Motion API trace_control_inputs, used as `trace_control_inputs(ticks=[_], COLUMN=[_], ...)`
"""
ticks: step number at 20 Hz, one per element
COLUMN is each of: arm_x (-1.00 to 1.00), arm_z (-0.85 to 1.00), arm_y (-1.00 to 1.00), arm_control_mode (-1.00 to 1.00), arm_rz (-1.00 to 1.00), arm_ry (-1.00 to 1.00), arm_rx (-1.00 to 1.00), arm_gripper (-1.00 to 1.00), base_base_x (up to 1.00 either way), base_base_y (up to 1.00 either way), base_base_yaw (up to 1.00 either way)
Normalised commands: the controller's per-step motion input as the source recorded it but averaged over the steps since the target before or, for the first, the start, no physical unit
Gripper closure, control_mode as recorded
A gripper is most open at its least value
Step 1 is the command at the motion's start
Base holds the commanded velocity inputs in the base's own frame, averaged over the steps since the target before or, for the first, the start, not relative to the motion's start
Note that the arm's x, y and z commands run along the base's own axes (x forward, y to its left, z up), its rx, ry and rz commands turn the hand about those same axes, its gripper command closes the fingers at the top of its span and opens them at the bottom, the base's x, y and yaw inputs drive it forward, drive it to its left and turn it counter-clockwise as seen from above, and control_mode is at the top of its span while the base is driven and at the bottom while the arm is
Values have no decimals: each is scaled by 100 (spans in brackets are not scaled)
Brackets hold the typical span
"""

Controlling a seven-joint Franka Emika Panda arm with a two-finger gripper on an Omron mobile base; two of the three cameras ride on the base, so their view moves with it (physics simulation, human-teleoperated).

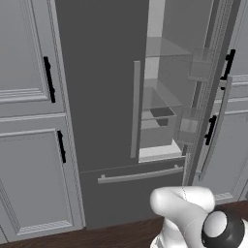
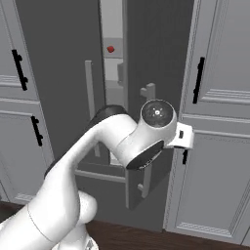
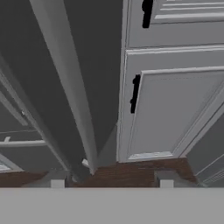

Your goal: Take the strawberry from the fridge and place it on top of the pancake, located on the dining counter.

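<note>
Red strawberry sits far back on a fridge shelf, so swing the right door wider first (gripper tips apart, holding nothing).

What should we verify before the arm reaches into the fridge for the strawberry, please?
1. Right door of the fridge swung open: ok, shelves show in the left base view.
2. Strawberry located: ok, on an inner shelf, seen through the door gap in the right base view.
3. Gripper empty: ok, nothing between its fingertips in the hand view.
4. Jaws spread enough for the fruit: ok, the tips stand well apart.
5. Gripper aimed at the shelf: not ok, the hand view looks down the door handle to the floor.
6. Clear path past the open door: cannot tell.
</note>
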Motion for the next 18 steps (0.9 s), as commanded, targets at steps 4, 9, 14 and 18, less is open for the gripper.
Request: trace_control_inputs(ticks=[4,9,14,18], arm_x=[-23,-1,16,42], arm_z=[94,76,58,53], arm_y=[99,100,90,48], arm_control_mode=[-100,-100,-100,-100], arm_rz=[0,0,0,0], arm_ry=[7,34,46,12], arm_rx=[-57,-80,-77,-58], arm_gripper=[-100,-100,-100,-100], base_base_x=[0,0,0,0], base_base_y=[0,0,0,0], base_base_yaw=[0,0,0,0])
